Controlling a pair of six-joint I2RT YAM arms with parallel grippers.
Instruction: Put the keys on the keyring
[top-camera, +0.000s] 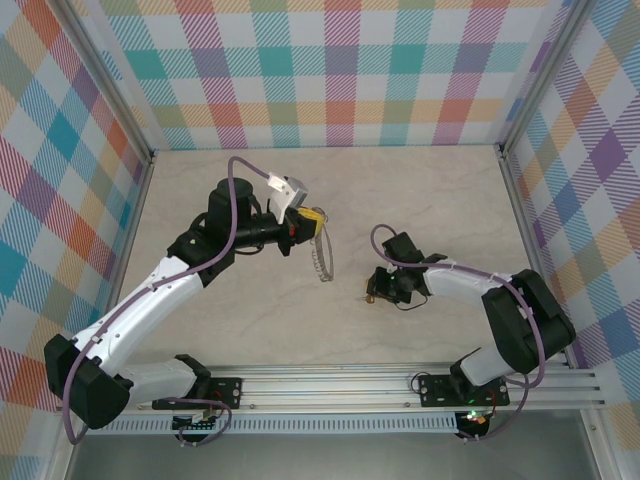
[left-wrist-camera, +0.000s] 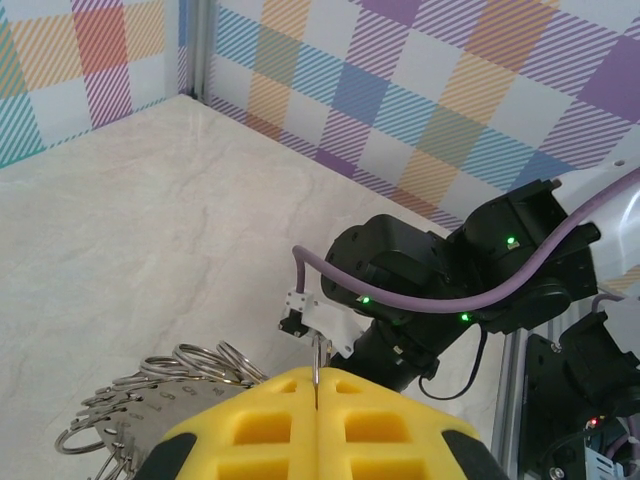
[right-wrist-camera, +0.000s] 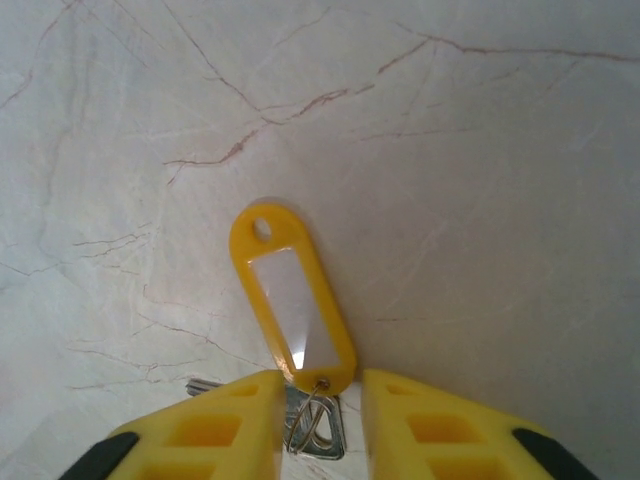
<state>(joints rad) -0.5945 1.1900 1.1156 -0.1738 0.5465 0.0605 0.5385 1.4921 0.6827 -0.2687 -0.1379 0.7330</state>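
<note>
Keys with yellow tag lying inside parted right pincer, keyring clamped in left pincer

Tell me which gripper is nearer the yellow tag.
Right. The right gripper sits over the tag, fingers either side of its ring end. The left gripper is off to the side, shut on the keyring.

No writing or number is legible on the yellow key tag.
</note>
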